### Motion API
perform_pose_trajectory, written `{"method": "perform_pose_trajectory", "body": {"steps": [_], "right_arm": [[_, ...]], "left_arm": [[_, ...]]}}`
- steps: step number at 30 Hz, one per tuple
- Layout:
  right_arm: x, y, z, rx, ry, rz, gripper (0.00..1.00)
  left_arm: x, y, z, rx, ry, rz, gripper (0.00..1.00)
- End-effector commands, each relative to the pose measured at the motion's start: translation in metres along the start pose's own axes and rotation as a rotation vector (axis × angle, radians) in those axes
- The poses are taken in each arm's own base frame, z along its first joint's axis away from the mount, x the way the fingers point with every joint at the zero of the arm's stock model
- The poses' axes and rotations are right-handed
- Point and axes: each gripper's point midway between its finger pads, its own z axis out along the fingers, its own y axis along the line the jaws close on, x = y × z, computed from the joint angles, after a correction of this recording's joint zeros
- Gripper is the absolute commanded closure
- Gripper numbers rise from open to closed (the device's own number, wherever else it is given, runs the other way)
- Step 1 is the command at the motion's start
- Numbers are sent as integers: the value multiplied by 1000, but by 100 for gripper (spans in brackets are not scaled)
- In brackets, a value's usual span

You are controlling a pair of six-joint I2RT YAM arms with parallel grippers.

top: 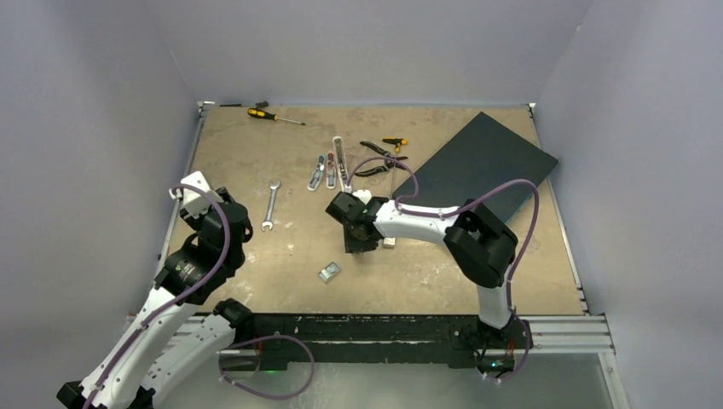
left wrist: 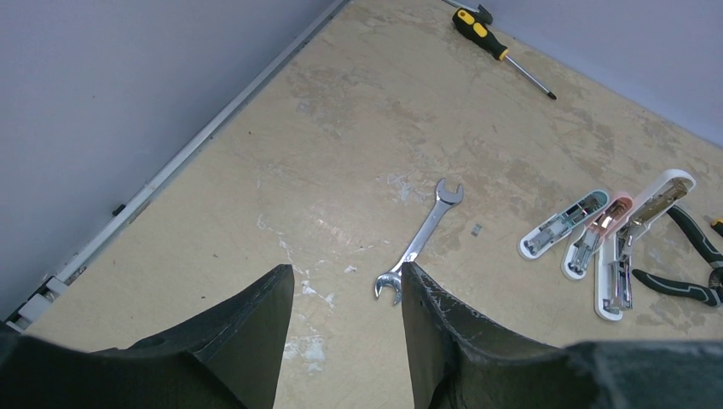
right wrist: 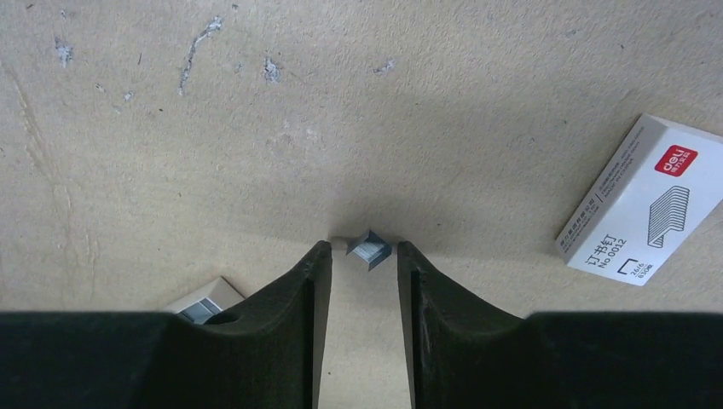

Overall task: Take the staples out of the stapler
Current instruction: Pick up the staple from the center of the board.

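We have the right hand (right wrist: 363, 249) half open and empty, the staples (right wrist: 370, 248) lying on the table (right wrist: 256, 128) right between its fingertips (right wrist: 320, 256), slightly askew.

on the scratched tan table (top: 256, 153) lie a silver metal wrench (top: 269, 206), a yellow-black screwdriver (top: 271, 116), a flat dark board (top: 486, 166) and a tiny grey strip of staples (right wrist: 369, 249).

In the top view the table (top: 256, 273) lies bare at lower left and lower right. The wrench (top: 270, 206), staplers (top: 329, 169) and pliers (top: 381, 158) crowd the upper middle. A dark board (top: 486, 166) fills the upper right, and a small box (top: 329, 272) sits alone low centre.
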Motion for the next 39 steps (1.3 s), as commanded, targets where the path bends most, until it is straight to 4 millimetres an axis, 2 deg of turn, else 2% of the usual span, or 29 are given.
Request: {"method": "perform_pose_trajectory", "body": {"steps": [1, 9, 13, 15, 19, 24, 28, 30, 31, 34, 36, 39], "right_arm": [[-2, -4, -2, 28, 9, -1, 65], [-5, -10, -3, 66, 2, -32, 77], [-19, -5, -5, 49, -52, -88, 79], [-21, 4, -6, 5, -58, -134, 81], [-23, 19, -5, -104, -82, -287, 82], [-24, 23, -6, -152, -114, -491, 81], [-21, 24, -16, -214, -125, -641, 80], [-17, 26, -22, -253, -126, -721, 77], [-16, 25, -23, -261, -127, -746, 73], [-14, 25, -26, -276, -127, -774, 49], [-14, 30, -30, -298, -131, -749, 40], [-21, 30, -34, -266, -149, -613, 33]], "left_arm": [[-6, -3, 0, 12, -17, -11, 52], [-8, -2, -1, 11, -24, -20, 52], [-9, -2, -1, 13, -25, -23, 52], [-8, -2, -1, 17, -24, -25, 52], [-6, -6, 0, 30, -16, -16, 52], [-7, -5, -1, 24, -17, -15, 52], [-11, 2, -3, 10, -36, -36, 52], [-11, 2, -3, 11, -38, -40, 52], [-11, 1, -3, 14, -35, -39, 52], [-10, 0, -3, 19, -30, -35, 52], [-10, 0, -3, 18, -29, -33, 52], [-11, 0, -3, 17, -32, -37, 52]]}}
